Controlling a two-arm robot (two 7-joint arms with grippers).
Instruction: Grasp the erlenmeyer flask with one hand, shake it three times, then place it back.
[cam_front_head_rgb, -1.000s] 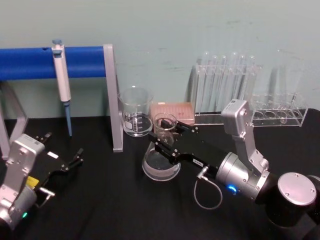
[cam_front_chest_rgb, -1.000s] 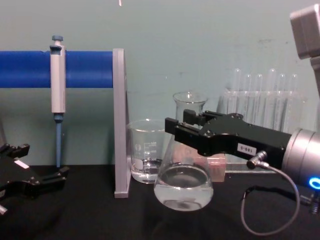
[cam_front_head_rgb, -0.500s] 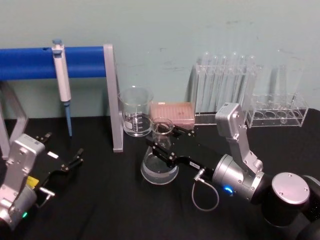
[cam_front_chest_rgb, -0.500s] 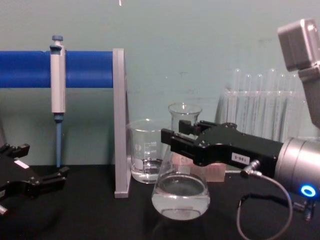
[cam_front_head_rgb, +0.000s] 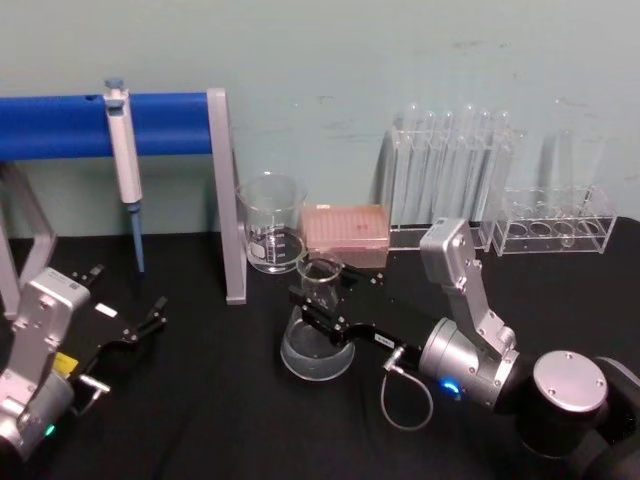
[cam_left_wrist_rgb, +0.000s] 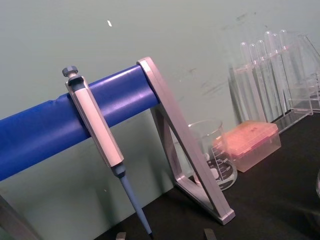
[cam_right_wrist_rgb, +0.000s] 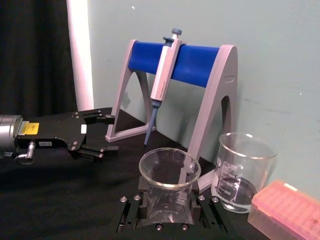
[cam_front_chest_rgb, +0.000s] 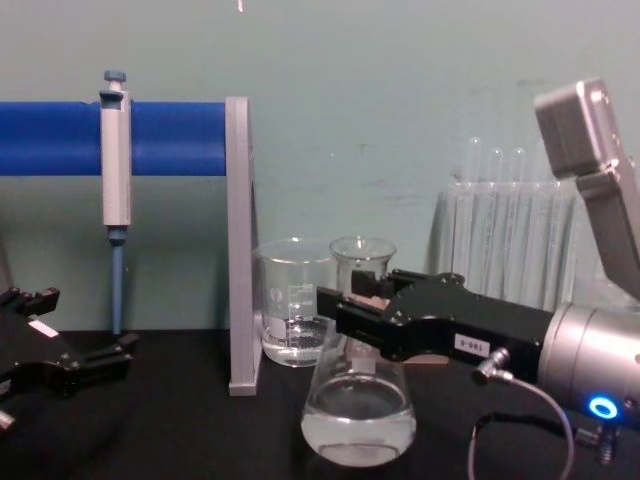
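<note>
At the far left the idle black two-fingered left gripper (cam_right_wrist_rgb: 115, 133) is parked with fingers spread. Right of it, just before the cylindrical graduated glass beaker (cam_front_chest_rgb: 292, 300), the clear conical glass erlenmeyer flask (cam_front_chest_rgb: 360, 425) stands upright and low over the black tabletop (cam_front_head_rgb: 200, 400), its neck pinched by the black right gripper (cam_front_chest_rgb: 352, 318). This looks like the set-down, so keep the flask upright, seat its base flat clear of the beaker, then release; against a second ago, flask and gripper are lower and slightly further left.
</note>
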